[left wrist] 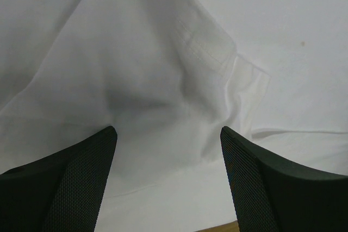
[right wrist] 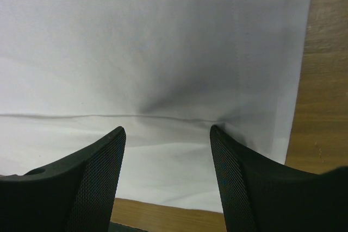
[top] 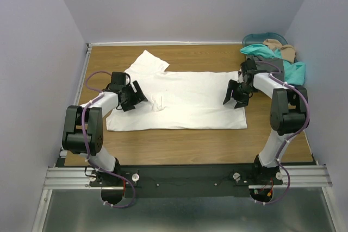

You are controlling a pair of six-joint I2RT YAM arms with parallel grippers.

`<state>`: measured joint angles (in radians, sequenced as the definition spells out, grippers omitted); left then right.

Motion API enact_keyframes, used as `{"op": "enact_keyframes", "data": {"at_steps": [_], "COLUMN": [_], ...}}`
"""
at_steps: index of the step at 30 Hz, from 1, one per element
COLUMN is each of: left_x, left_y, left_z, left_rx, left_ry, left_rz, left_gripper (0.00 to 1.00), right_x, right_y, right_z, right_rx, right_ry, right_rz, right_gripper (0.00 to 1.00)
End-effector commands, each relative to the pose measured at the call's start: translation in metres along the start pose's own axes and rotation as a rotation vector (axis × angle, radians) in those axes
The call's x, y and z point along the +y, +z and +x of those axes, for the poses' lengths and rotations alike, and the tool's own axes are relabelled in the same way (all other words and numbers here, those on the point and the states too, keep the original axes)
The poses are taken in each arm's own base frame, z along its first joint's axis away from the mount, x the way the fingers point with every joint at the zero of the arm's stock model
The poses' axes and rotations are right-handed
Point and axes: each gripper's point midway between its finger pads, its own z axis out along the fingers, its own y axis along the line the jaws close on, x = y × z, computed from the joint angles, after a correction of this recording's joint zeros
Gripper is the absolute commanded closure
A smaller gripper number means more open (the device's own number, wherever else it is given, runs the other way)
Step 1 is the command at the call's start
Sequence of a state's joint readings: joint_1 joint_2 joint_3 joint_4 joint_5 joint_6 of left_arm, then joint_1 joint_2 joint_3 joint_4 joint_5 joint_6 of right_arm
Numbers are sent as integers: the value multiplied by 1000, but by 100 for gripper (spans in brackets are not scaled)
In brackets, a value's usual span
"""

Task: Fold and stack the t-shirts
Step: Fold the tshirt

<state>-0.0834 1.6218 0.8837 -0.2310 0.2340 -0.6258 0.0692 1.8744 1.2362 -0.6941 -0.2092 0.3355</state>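
Observation:
The large white t-shirt (top: 185, 99) lies spread flat on the wooden table, one sleeve sticking out at the back left. My left gripper (top: 135, 95) is open, just above the shirt's left end; the left wrist view shows its fingers (left wrist: 81, 183) wide apart over creased white fabric (left wrist: 163, 80). My right gripper (top: 235, 95) is open above the shirt's right end; the right wrist view shows its fingers (right wrist: 244, 183) apart over a fold line in the white cloth (right wrist: 152, 52). Teal (top: 272, 58), dark grey (top: 267, 67) and tan (top: 283, 50) shirts are piled at the back right.
A round teal basket (top: 255, 38) stands in the back right corner behind the pile. The wooden table (top: 185, 148) is bare in front of the white shirt. Purple walls close in the left, right and back.

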Motion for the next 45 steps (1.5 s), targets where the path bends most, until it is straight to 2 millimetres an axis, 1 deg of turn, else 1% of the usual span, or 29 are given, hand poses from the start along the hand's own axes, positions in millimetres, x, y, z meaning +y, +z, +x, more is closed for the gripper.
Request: {"op": "enact_keyframes", "data": {"at_steps": [1,9,13,16,18,19,20,21,22,24,25,27,28,29,30,31,32,33,34,35,36,37,38,39,40,41,43,44,45], "left_x": [41,53,56,50,43,33,27,22,9,-2,-15,-20,-33,-31,-35,-48,-46,-53,-64,-69,-68,-84,-82,-92,-95,-94,-108,-107,-110], "left_y": [-9,-27,-34,-42,-49,-53,-57,-60,-65,-69,-75,-71,-75,-64,-61,-63,-49,-44,-46,-41,-27,-30,-13,-15,-10,5,6,19,23], "left_z": [48,78,88,81,72,58,48,40,20,-2,-24,-44,-67,-73,-82,-101,-106,-114,-131,-138,-142,-161,-164,-181,-186,-187,-205,-206,-211], "left_rx": [131,161,175,156,135,103,73,56,10,-42,-93,-128,-180,-170,-179,-218,-199,-213,-249,-260,-249,-295,-276,-306,-309,-291,-333,-321,-332], "left_ry": [-50,-81,-86,-82,-74,-63,-56,-49,-37,-9,10,34,65,73,82,95,106,119,134,145,161,180,195,204,207,207,221,222,226], "left_rz": [-150,-166,-168,-157,-148,-129,-122,-118,-93,-83,-61,-77,-54,-74,-72,-50,-64,-55,-37,-30,-37,-9,-23,-9,-7,-13,15,14,23], "left_gripper": [14,14,14,14,14,14,14,14,14,14,14,14,14,14,15,15,16,16,17,17,17,18,19,19,19,20,21,22,23], "right_x": [-21,-30,-33,-31,-25,-22,-18,-15,-12,-4,-2,-1,3,0,1,2,-2,-1,1,1,0,-2,-1,-4,-6,-7,-11,-12,-12], "right_y": [14,6,2,-3,-10,-14,-21,-28,-33,-47,-51,-56,-61,-60,-60,-64,-57,-55,-56,-54,-47,-46,-47,-39,-37,-36,-26,-23,-23], "right_z": [53,89,101,100,91,87,72,66,59,31,22,4,-14,-21,-30,-44,-51,-62,-73,-80,-86,-96,-107,-113,-118,-124,-131,-134,-141], "right_rx": [165,226,243,237,214,204,162,143,120,44,21,-24,-63,-79,-95,-127,-124,-152,-179,-193,-194,-225,-249,-249,-258,-271,-280,-287,-309], "right_ry": [59,90,97,95,91,89,82,79,80,78,76,70,61,58,50,36,35,23,17,15,15,13,12,10,12,11,11,12,10], "right_rz": [61,81,88,78,63,60,55,54,56,56,58,77,77,100,109,115,141,142,141,144,150,164,169,178,188,200,207,209,207], "right_gripper": [29,29,29,29,29,29,29,29,29,29,29,29,29,29,29,30,30,31,32,33,34,34,35,36,37,38,41,41,41]}}
